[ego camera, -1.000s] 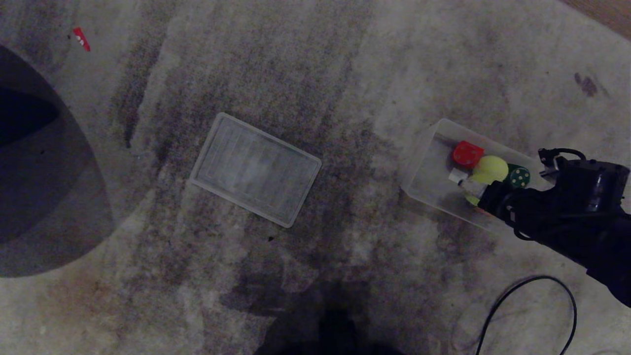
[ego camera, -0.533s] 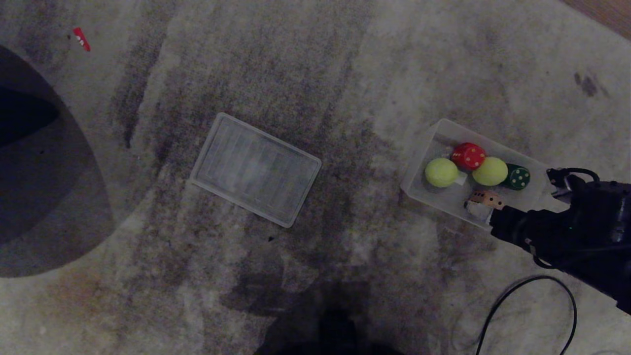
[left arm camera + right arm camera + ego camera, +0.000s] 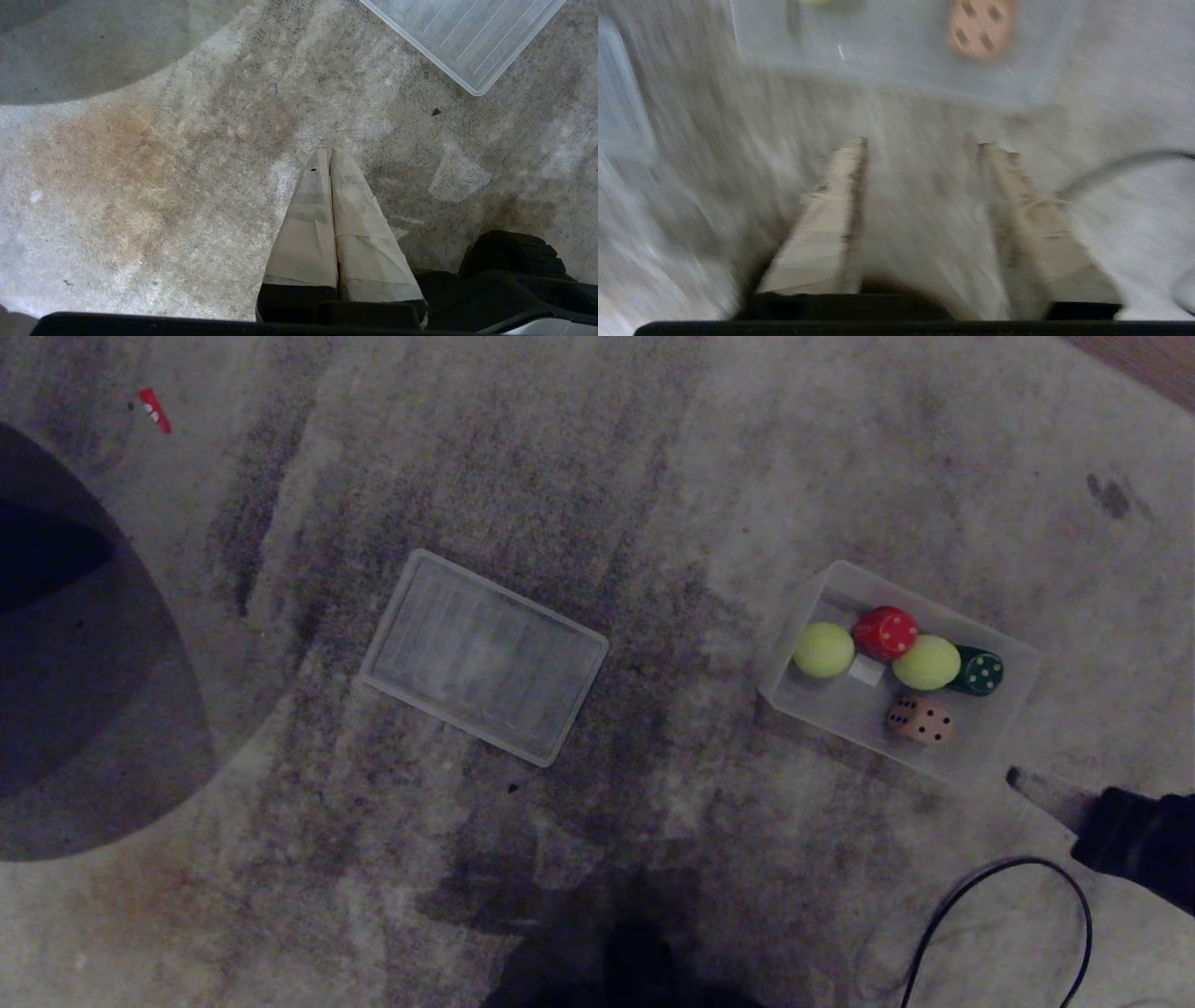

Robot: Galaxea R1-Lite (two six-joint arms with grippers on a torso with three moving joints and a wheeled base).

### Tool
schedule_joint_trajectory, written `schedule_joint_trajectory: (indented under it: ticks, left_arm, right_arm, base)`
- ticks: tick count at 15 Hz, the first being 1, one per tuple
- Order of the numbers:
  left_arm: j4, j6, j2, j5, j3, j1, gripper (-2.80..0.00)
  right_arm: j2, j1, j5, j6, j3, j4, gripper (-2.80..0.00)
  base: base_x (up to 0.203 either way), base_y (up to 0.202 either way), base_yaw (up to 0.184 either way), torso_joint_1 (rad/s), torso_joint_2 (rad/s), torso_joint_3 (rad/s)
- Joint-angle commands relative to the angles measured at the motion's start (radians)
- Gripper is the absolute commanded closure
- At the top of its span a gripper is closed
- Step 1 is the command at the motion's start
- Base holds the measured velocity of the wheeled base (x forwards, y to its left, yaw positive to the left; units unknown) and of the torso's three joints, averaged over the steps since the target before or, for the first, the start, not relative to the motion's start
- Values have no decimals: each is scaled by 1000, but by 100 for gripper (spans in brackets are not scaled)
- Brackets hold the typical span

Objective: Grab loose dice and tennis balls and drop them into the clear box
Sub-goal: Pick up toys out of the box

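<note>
On the worn grey carpet (image 3: 597, 476), right side of head view, sits the clear box (image 3: 1013, 705): shallow frosted plastic tub w/ rounded corners, translucent walls. Inside: two fuzzy yellow-green tennis balls, one (image 3: 823, 649) at the left end, other (image 3: 926, 662) mid-box; red die (image 3: 885, 632) w/ pale dots wedged btwn them, touching both; dark green die (image 3: 978, 672) just beside the second ball; peach die (image 3: 920, 720) w/ dark dots apart, near the front wall. A small white square (image 3: 865, 670) lies on the box floor. Flat ribbed lid (image 3: 484, 656) rests well apart, mid-carpet. Carpet is matted, streaked dark, w/ a brownish stain at lower left; a black cable (image 3: 1004, 915) loops at lower right, a small red scrap (image 3: 154, 409) lies far upper left, and a wood-floor strip shows at the top right corner. Versus 1 s ago: right gripper (image 3: 922, 142) was over the box; now the arm has pulled back to the frame edge, jaws apart & empty, and the peach die + left ball lie uncovered in the box. Left gripper (image 3: 329, 151) hangs over bare carpet, taped fingers (image 3: 308, 219) pressed together.
</note>
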Motion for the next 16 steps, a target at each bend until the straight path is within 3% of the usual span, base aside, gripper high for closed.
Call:
schedule_joint_trajectory:
  ticks: [1, 5, 8, 12, 16]
  left_arm:
    - [-1, -2, 2, 1, 2, 0, 0]
    - [-1, -1, 2, 1, 2, 0, 0]
    - [-1, -1, 2, 1, 2, 0, 0]
    - [-1, -1, 2, 1, 2, 0, 0]
    - [-1, -2, 2, 1, 2, 0, 0]
  right_arm:
    - [-295, -26, -1, -54, 38, 209, 0]
    - [-644, -47, -2, -165, 141, 492, 0]
    - [-879, -73, -18, -203, 192, 633, 0]
    - [-1137, -74, -19, -231, 217, 708, 0]
    - [-1150, -72, -29, -219, 221, 719, 0]
  base:
    - [0, 0, 0, 0, 0, 0]
    - [0, 0, 0, 0, 0, 0]
    - [0, 0, 0, 0, 0, 0]
    - [0, 0, 0, 0, 0, 0]
    - [0, 0, 0, 0, 0, 0]
